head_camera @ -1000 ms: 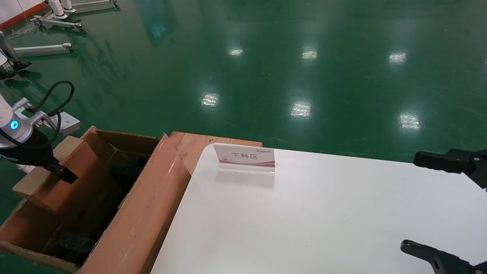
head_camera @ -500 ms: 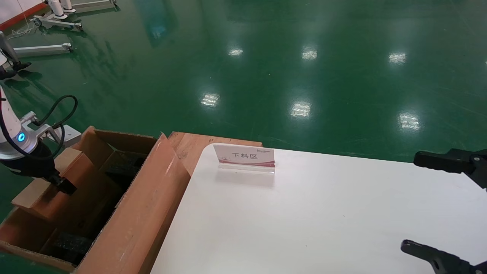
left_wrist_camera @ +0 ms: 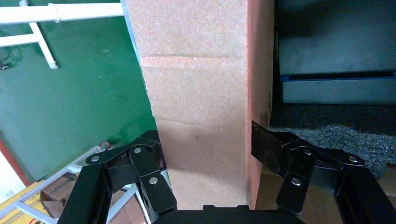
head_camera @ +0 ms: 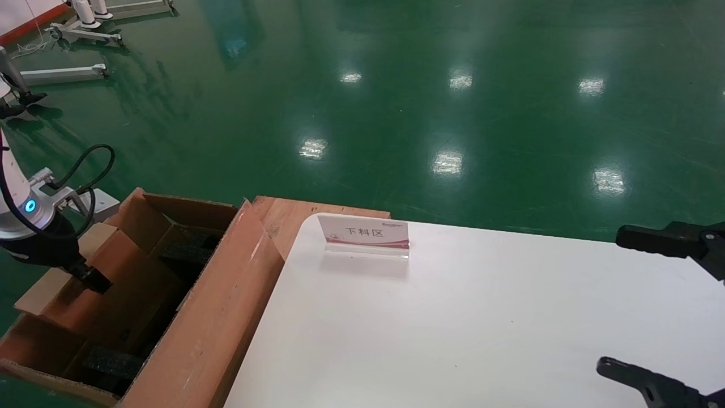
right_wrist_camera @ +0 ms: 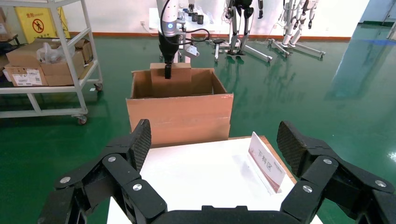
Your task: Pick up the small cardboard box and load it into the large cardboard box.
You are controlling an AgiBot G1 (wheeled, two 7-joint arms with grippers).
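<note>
— As the left hand [head_camera: 93, 277] hung over the large cardboard box [head_camera: 215, 323], where was the small cardboard box [head_camera: 73, 283]?

— Clamped in that hand. In the left wrist view the two black fingers [left_wrist_camera: 140, 161] pressed against opposite long faces of the small cardboard box [left_wrist_camera: 201, 116], which ran straight out from the palm. In the head view it sat tilted, its lower part already down inside the carton's open top at the side away from the table [head_camera: 481, 317].

— And the edges around it?

— One end of the small box poked out over the carton's outer wall. The tall near flap stood between the load and the table's edge. Dark foam blocks [head_camera: 110, 362] lay on the carton floor below, and open room showed deeper in.

— The right hand?

— The right hand [right_wrist_camera: 215, 140] hovered over the table's right side, fingers spread wide with nothing between them, well apart from the carton. A white sign [head_camera: 365, 235] stood near the table's far edge.
</note>
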